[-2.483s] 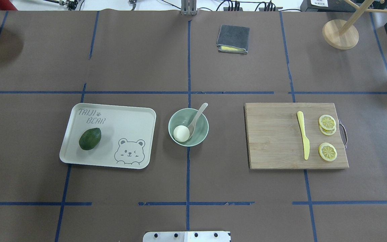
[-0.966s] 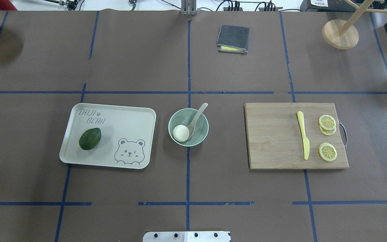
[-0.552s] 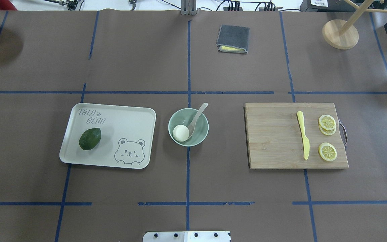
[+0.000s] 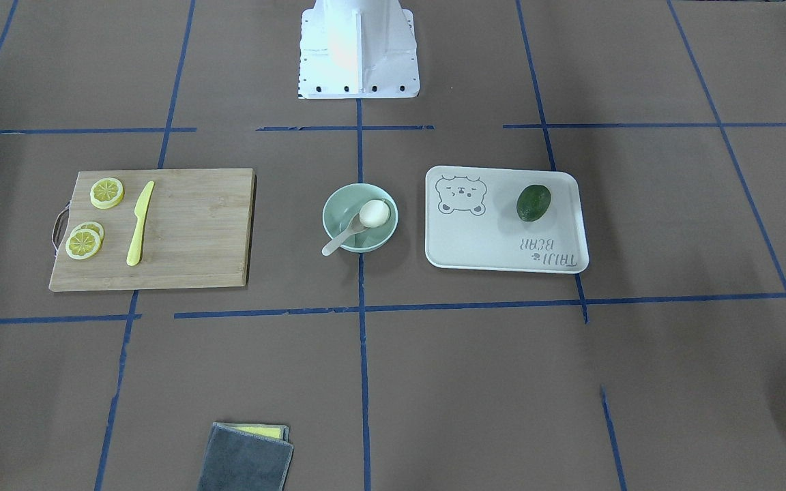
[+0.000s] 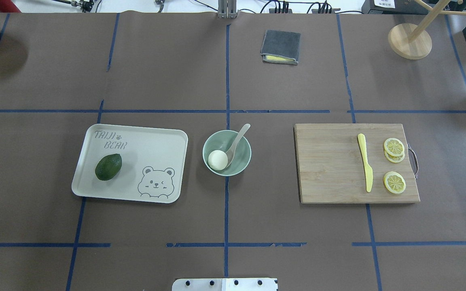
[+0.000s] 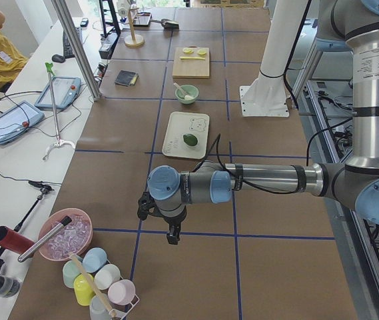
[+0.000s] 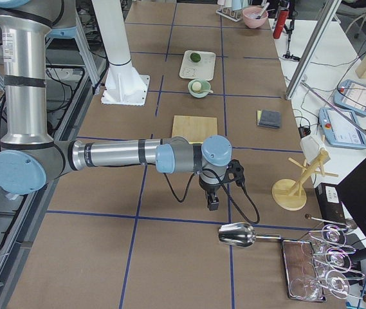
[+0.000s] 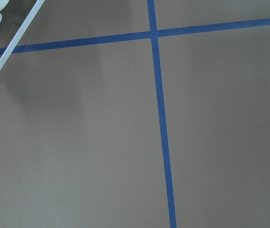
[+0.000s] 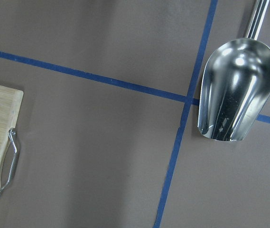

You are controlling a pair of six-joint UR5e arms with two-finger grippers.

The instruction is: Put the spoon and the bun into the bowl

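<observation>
Now | bun (image 5: 218,160), spoon (image 5: 239,139) in bowl (image 5: 244,160) | jaws far off

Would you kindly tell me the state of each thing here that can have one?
bowl: upright, holding bun and spoon.
bun: inside the bowl.
spoon: scoop in the bowl, handle leaning over the rim.
avocado: whole, lying on the tray.
lemon slices: cut, on the cutting board.
cloth: folded.
left gripper: far from the bowl; open or shut, cannot tell.
right gripper: likewise, cannot tell.

Silver arm tubes (image 6: 269,179), pale-blue joint caps (image 6: 164,183), black bands (image 6: 374,110), white pedestal (image 4: 357,48)
</observation>
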